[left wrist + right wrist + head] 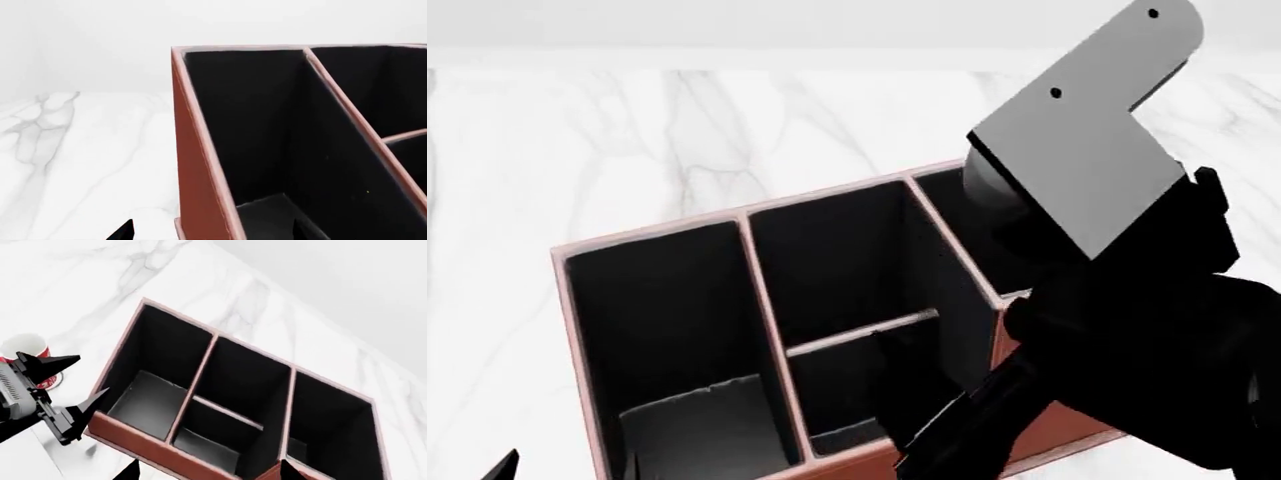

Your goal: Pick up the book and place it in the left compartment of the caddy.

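Observation:
The reddish-brown caddy (pixel 574 330) fills the head view. Its left compartment (pixel 661 310) is long, black-lined and undivided. A flat grey surface (pixel 701 425) lies at its bottom; I cannot tell if it is the book or the floor. No book shows elsewhere. My left gripper (pixel 213 232) is open, with one fingertip outside the caddy's outer wall (pixel 193 165) and one inside the left compartment (pixel 247 125). It shows open in the right wrist view (pixel 93 374). My right gripper (pixel 208 471) is open and empty above the caddy's near wall (pixel 133 437).
A red-and-white mug (pixel 27 347) stands on the white marble table (pixel 694 130) beside the caddy, behind my left gripper. My right arm (pixel 1121 340) with its grey bracket covers the caddy's taller right section. A crossbar (pixel 861 333) splits the middle section.

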Robot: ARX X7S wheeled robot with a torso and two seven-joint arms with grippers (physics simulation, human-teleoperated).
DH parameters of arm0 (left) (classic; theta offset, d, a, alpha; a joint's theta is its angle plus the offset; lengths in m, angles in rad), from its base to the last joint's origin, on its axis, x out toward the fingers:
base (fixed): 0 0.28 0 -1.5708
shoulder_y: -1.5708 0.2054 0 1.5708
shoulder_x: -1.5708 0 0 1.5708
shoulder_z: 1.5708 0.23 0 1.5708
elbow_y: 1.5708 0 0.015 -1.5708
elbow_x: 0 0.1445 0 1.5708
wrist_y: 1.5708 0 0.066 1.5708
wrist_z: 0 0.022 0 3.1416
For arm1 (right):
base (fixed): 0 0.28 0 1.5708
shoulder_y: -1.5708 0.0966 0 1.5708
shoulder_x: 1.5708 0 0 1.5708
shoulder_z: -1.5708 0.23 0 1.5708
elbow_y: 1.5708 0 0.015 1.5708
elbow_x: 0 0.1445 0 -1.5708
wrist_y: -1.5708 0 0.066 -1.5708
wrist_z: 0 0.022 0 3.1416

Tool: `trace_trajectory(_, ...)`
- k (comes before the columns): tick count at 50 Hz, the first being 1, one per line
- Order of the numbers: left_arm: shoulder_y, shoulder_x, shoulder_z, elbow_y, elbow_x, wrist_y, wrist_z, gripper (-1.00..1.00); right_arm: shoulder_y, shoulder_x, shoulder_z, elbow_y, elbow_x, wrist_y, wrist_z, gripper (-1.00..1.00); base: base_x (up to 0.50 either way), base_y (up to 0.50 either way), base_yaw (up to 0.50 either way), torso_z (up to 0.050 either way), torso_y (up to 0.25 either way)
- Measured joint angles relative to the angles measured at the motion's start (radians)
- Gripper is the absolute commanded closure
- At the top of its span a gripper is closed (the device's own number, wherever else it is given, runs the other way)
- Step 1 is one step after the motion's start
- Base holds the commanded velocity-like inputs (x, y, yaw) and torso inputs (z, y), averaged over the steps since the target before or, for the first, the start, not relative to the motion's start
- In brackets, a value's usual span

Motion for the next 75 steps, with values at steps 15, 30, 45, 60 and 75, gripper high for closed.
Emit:
trace_trajectory(15,-0.001,-0.006,0.011,-0.003,-0.003,0.002,-0.009,-1.00,0.295,0.133,-0.468,-0.011,-0.083,0.011,-0.364,-1.00,0.00,0.00,0.00,0.000,0.000)
trace_trajectory(30,-0.001,-0.012,0.022,-0.008,-0.006,0.007,-0.017,-1.00,0.560,0.181,-0.885,-0.005,-0.059,0.011,-0.430,-1.00,0.00,0.00,0.00,0.000,0.000)
trace_trajectory(45,0.001,-0.017,0.032,-0.010,-0.011,0.013,-0.023,-1.00,0.721,0.189,-1.136,0.005,-0.059,0.002,-0.443,-1.00,0.00,0.00,0.00,0.000,0.000)
trace_trajectory(60,0.001,-0.023,0.042,-0.010,-0.015,0.014,-0.029,-1.00,0.781,0.179,-1.219,0.010,-0.111,-0.015,-0.472,-1.00,0.00,0.00,0.00,0.000,0.000)
trace_trajectory(75,0.000,-0.029,0.050,-0.007,-0.022,0.013,-0.036,-1.00,0.750,0.171,-1.261,0.004,-0.195,-0.076,-0.523,-1.00,0.00,0.00,0.00,0.000,0.000)
